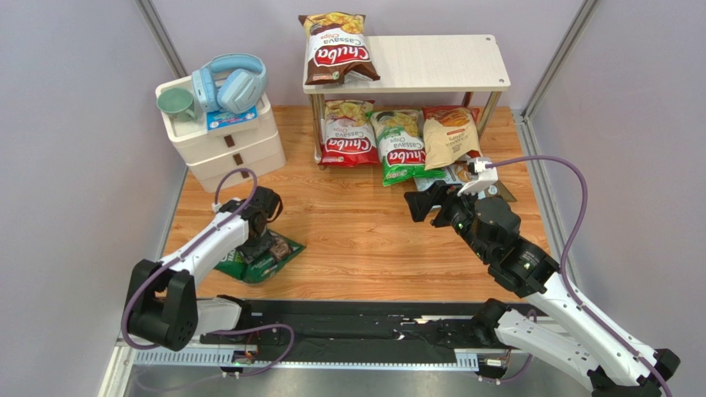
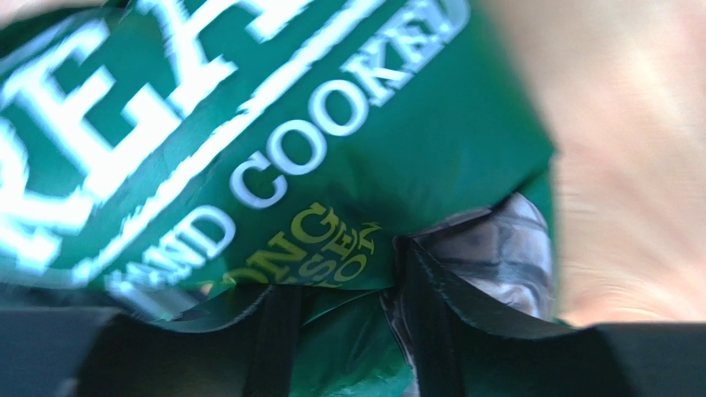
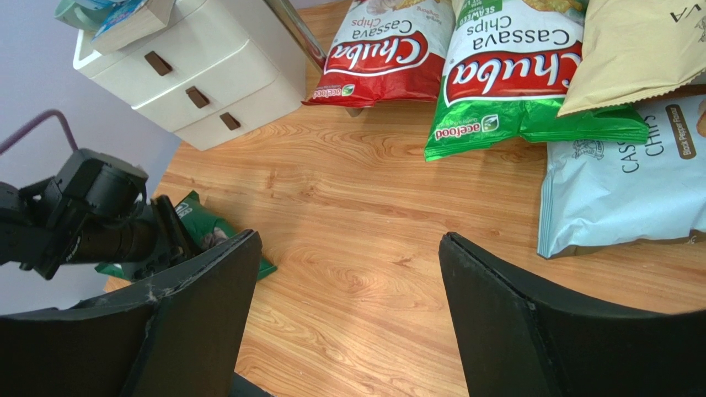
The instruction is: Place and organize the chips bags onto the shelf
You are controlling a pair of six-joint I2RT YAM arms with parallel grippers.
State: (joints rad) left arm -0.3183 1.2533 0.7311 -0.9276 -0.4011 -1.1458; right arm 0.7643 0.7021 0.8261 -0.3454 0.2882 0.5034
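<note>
The left gripper points down at the dark green chips bag, its black fingers on either side of a raised fold at the bag's edge; whether they pinch it I cannot tell. That bag lies flat on the wooden table, at about 8 o'clock in the overhead view, well apart from the shelf. The right gripper hovers above bare wood near the table's middle with its fingers spread wide and nothing between them. Just beyond it, toward 1 o'clock, the light blue bag rests on the table, partly under the cream-orange bag. To the left of these the green Chuba bag and the red Chuba bag lie side by side at the shelf's foot. The brown Chuba bag sits on the left end of the shelf's top board at 12 o'clock. At 10 o'clock stands a white drawer unit carrying blue headphones and a green cup.
</note>
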